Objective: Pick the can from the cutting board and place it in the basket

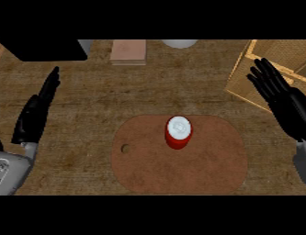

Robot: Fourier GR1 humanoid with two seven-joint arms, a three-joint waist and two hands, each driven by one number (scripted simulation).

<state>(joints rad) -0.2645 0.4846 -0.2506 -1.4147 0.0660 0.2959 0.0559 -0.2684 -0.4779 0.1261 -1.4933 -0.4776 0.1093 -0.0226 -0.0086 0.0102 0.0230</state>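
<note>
Item 1. Worktop [81,92]: brown, mottled surface carrying everything listed below.

Item 2. Rounded brown wooden cutting board [182,172]: lies at the middle of the worktop's near edge. It has a small round hole [125,148] close to its left edge.

Item 3. Red cylindrical can with a white top [178,133]: stands upright on the cutting board, about midway across and nearer the board's far edge than its near one. Nothing touches it and both hands are well apart from it.

Item 4. Tan woven basket with a light wooden frame [246,75]: sits at the worktop's far right corner and is cut off by the view's right side. What is inside cannot be made out.

Item 5. Left hand [36,112]: black, seen edge-on above the worktop's left side, fingers straight and pointing to the far edge, holding nothing.

Item 6. Right hand [284,101]: black, palm showing, fingers straight and spread, holding nothing. It shows at the right edge, overlapping the basket's near side.

Item 7. Black box-like block [43,49]: at the far left corner.

Item 8. Pale pinkish-tan rectangular block [128,51]: at the far edge, left of centre.

Item 9. White rounded object [179,43]: at the far edge, only partly in view
</note>
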